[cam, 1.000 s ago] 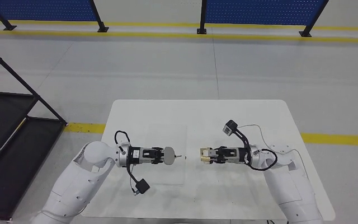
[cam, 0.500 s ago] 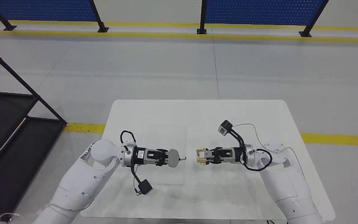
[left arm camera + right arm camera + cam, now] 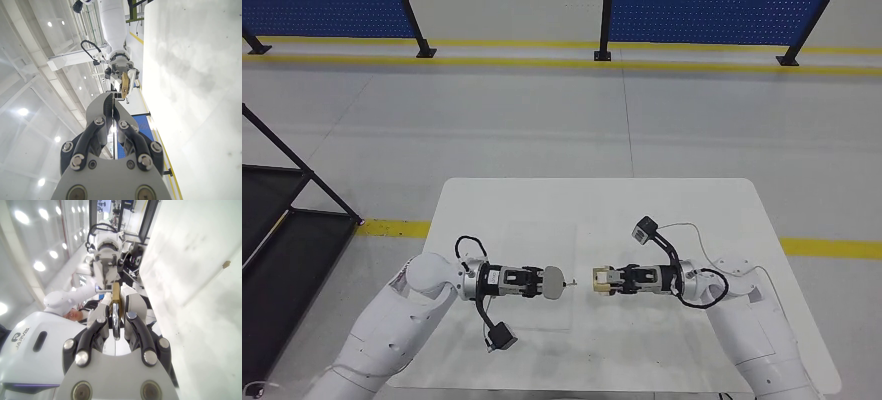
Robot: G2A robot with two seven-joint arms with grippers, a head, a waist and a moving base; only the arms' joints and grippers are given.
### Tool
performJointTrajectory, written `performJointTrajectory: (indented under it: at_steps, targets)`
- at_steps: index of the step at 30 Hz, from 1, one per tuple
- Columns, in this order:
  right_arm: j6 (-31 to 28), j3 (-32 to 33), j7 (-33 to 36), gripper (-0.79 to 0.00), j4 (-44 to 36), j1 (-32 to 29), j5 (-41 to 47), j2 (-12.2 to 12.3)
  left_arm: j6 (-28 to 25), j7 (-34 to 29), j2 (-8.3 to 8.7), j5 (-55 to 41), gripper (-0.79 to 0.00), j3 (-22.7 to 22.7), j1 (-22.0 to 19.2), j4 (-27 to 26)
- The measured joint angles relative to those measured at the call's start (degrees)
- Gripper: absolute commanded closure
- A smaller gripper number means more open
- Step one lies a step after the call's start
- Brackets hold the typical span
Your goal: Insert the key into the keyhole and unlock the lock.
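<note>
While left jaws pinch the key [image 3: 563, 282], right jaws clamp the lock [image 3: 598, 279] over table [image 3: 692, 210].

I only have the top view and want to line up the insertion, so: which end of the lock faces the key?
Observer: In the left wrist view the brass lock turns its keyhole end toward the left gripper.
Operator: Where does its shackle sit?
Observer: The right wrist view shows the shackle lying back between the right gripper fingers, toward the wrist.
Operator: Is the key gripped?
Observer: Yes. In the left wrist view the left gripper's pads are shut on the key, seen edge-on between them.
</note>
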Motion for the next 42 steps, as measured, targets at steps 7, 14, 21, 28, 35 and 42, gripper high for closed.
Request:
performJointTrajectory:
  at_steps: [7, 14, 21, 28, 35, 42]
  targets:
    - [-0.48, -1.67, 3.14, 0.0, 0.56, 1.27, 2.56, 0.18, 1.45, 1.49, -0.1, -0.09, 0.0, 1.41, -1.31, 1.29]
    - [-1.09, -3.08, 3.95, 0.0, 0.9, 2.55, 2.58, 0.38, 2.42, 2.15, -0.3, -0.32, 0.0, 3.01, -2.45, 2.46]
    - [-1.27, -3.82, 3.03, 0.0, 0.39, 2.69, 1.98, 0.73, 3.34, 1.72, -0.51, -0.45, 0.0, 4.4, -3.35, 2.99]
    - [-1.24, -4.63, 2.38, 0.0, -0.33, 2.42, 2.58, 1.02, 3.74, 1.09, -0.58, -0.04, 0.0, 5.29, -3.88, 3.34]
    - [-1.05, -5.35, 2.08, 0.0, -0.59, 2.45, 3.19, 1.3, 4.26, 0.34, -0.59, -0.16, 0.0, 5.71, -3.99, 3.38]
    - [-1.05, -5.78, 1.62, 0.0, -0.62, 2.5, 3.88, 1.57, 4.65, -0.25, -0.56, -0.14, 0.0, 5.98, -4.06, 3.48]
